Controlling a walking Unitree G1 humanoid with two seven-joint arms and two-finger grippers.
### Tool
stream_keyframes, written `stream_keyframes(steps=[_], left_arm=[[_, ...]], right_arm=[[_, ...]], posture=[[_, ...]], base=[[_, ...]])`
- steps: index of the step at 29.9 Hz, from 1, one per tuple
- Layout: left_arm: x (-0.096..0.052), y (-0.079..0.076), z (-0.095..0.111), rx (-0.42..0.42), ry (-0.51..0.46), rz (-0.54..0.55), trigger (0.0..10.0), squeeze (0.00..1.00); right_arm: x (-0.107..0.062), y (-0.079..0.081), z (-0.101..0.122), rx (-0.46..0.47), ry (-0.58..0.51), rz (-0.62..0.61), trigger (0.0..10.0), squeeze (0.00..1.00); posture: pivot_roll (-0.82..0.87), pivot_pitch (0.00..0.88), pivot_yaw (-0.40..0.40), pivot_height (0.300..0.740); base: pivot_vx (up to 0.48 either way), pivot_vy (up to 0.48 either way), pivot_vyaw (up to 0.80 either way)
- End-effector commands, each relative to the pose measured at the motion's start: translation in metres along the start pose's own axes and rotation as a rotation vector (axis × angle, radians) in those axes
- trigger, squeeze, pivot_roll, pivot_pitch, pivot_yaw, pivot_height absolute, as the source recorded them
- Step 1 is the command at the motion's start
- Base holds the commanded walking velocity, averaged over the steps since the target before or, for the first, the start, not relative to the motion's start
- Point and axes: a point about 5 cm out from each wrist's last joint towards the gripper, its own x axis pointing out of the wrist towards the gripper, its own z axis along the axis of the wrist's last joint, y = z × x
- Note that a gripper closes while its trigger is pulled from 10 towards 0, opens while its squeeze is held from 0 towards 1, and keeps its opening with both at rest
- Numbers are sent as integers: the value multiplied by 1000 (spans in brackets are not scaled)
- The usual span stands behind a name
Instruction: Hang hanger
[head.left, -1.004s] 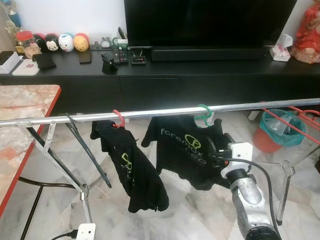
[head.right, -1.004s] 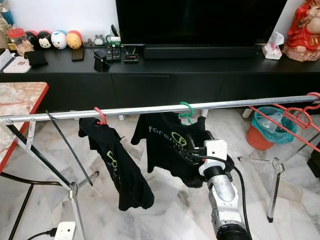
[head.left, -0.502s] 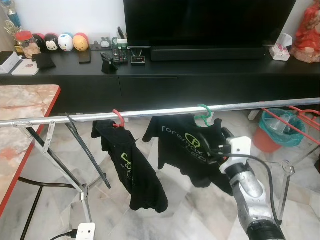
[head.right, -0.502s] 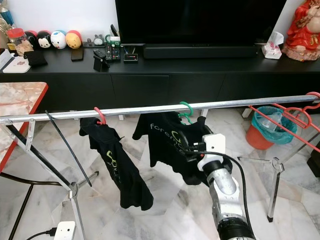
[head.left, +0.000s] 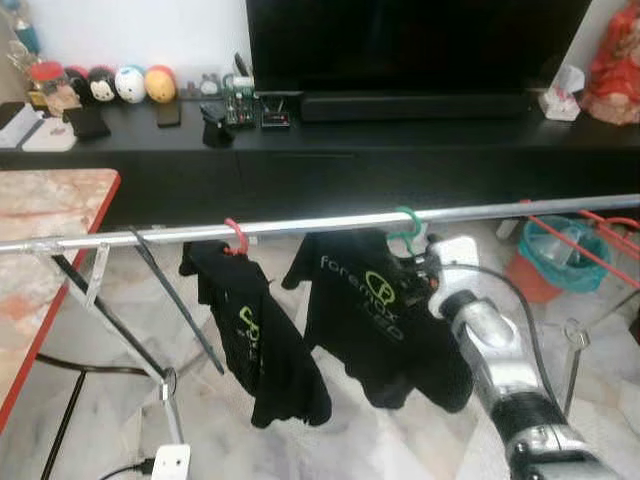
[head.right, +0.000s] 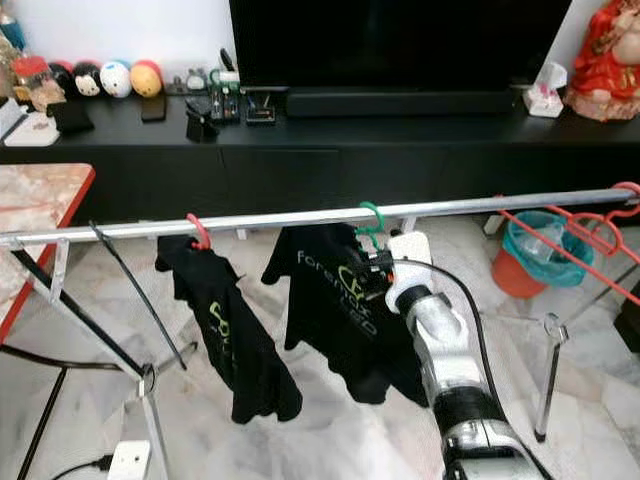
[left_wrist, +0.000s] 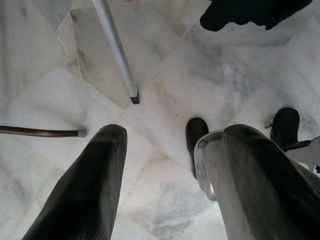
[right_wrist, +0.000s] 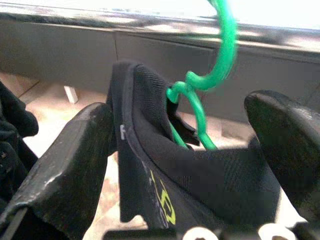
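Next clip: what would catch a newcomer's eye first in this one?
The metal rail crossing the room, with two black shirts hanging from it: one on a red hanger to the left, one on a green hanger near the middle. Next, the right end effector, raised just below the rail, its open fingers on either side of that green hanger's neck and the shirt collar. Behind stands a long black TV cabinet.
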Motion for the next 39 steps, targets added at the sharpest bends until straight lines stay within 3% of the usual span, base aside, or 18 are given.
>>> stream_keyframes(steps=[1, 11, 25, 26, 27, 28, 39], left_arm=[[-1, 2, -3, -11, 16, 12, 10000, 0], [0, 2, -2, -18, 11, 16, 10000, 0], [-1, 0, -3, -28, 8, 13, 10000, 0], [-1, 0, -3, -28, 7, 14, 10000, 0], [-1, 0, -3, -28, 7, 14, 10000, 0], [0, 0, -2, -29, 6, 13, 10000, 0], [0, -1, -3, -29, 11, 4, 10000, 0]], right_arm=[[6, 3, 1, 17, 40, 15, 10000, 0], [29, 18, 21, 25, 84, 104, 10000, 0], [40, 9, 33, 48, 163, 22, 10000, 0], [40, 8, 34, 48, 160, 14, 3961, 0], [40, 8, 34, 48, 160, 14, 3961, 0], [40, 8, 34, 52, 162, 11, 0, 0], [38, 5, 26, 67, 218, -27, 0, 0]], posture=[[-8, 48, -6, 740], [3, 48, -12, 740], [0, 52, -17, 740], [0, 52, -18, 740], [0, 52, -18, 740], [0, 52, -18, 740], [-3, 54, -16, 740]], base=[[0, 0, 0], [0, 0, 0], [0, 0, 0], [0, 0, 0], [0, 0, 0], [0, 0, 0], [0, 0, 0]])
